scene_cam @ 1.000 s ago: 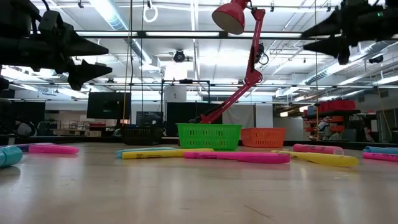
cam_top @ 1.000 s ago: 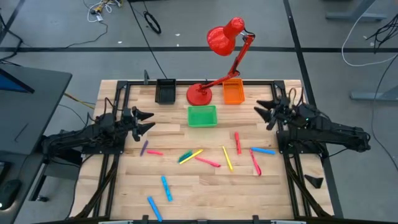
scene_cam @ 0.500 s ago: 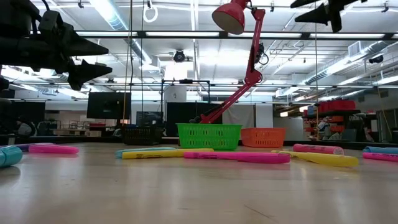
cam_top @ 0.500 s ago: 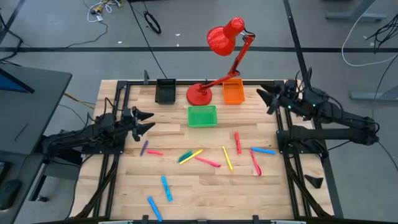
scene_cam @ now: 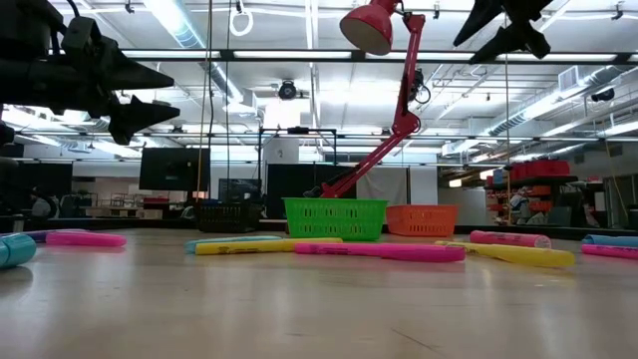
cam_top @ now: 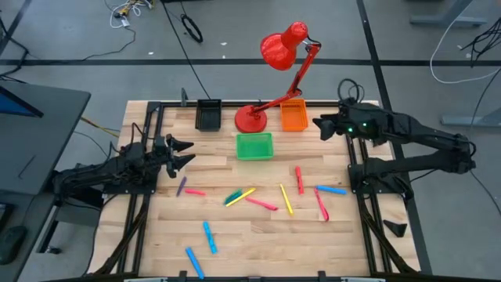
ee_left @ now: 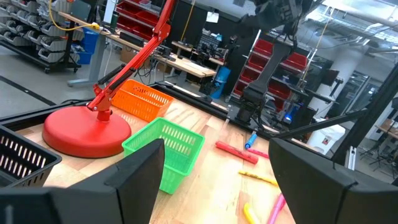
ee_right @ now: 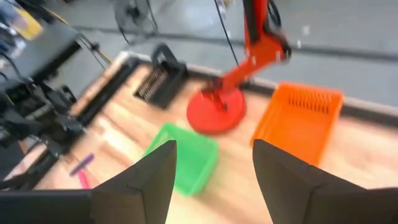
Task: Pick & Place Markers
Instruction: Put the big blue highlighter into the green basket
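The left gripper [cam_top: 184, 152] hangs above the left side of the table [cam_top: 258, 239], its 2 fingers spread wide with nothing between them. It sits above and just behind a purple marker [cam_top: 182, 186] that lies on the wood. The right gripper [cam_top: 319, 125] is raised high near the back right of the table, just to the right of the orange bin [cam_top: 293, 116]; its fingers are also spread wide and empty.

All the markers lie loose on the table, none in a bin. Next to the purple one is a short pink marker [cam_top: 195, 192]. Near the middle, a yellow marker [cam_top: 243, 194] lies against a green one [cam_top: 233, 197], with a pink marker [cam_top: 261, 204] just to the right of them and another yellow marker [cam_top: 286, 199] beyond that. Farther right are a red marker [cam_top: 299, 179], a blue marker [cam_top: 331, 189] and another red one [cam_top: 321, 204]. 2 blue markers [cam_top: 210, 236] lie near the front left edge.

At the back stand a black bin [cam_top: 208, 115], the red lamp [cam_top: 279, 48] on its round base, and the orange bin; the green bin [cam_top: 254, 146] sits just in front of the lamp base.
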Controlling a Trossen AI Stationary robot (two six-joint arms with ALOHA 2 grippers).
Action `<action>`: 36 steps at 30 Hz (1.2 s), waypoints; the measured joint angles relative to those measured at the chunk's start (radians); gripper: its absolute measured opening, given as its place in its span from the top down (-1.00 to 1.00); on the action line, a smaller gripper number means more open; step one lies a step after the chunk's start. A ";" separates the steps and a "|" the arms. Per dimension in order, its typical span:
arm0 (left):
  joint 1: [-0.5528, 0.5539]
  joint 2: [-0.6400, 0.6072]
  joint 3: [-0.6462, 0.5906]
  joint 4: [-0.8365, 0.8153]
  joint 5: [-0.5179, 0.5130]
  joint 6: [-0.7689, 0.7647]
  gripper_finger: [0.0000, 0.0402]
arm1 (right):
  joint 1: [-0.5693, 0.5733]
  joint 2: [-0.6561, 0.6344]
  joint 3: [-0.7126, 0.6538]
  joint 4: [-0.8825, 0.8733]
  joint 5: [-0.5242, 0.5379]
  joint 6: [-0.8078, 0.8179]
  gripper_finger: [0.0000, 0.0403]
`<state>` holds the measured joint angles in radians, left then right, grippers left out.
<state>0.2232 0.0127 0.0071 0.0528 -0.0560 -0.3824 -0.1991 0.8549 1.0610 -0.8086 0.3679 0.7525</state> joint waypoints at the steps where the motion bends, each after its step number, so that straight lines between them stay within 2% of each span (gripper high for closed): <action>1: 0.000 0.000 0.000 0.000 0.000 0.000 -0.47 | 0.000 0.014 0.011 -0.023 -0.023 0.025 -0.07; 11: 0.000 0.000 0.000 0.000 0.000 0.000 -0.47 | 0.022 0.120 0.084 -0.195 -0.248 0.122 -0.07; 21: 0.000 0.000 0.000 0.000 0.000 0.000 -0.47 | 0.099 0.156 0.118 -0.426 -0.374 0.122 -0.07; 28: 0.000 0.000 0.000 0.000 0.000 0.000 -0.47 | 0.151 0.153 0.118 -0.551 -0.435 0.060 -0.07; 36: 0.000 0.000 0.000 0.000 0.000 0.000 -0.47 | 0.224 0.152 0.118 -0.600 -0.443 -0.013 -0.07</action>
<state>0.2231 0.0125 0.0072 0.0528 -0.0560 -0.3824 0.0251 1.0073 1.1790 -1.4081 -0.0752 0.7395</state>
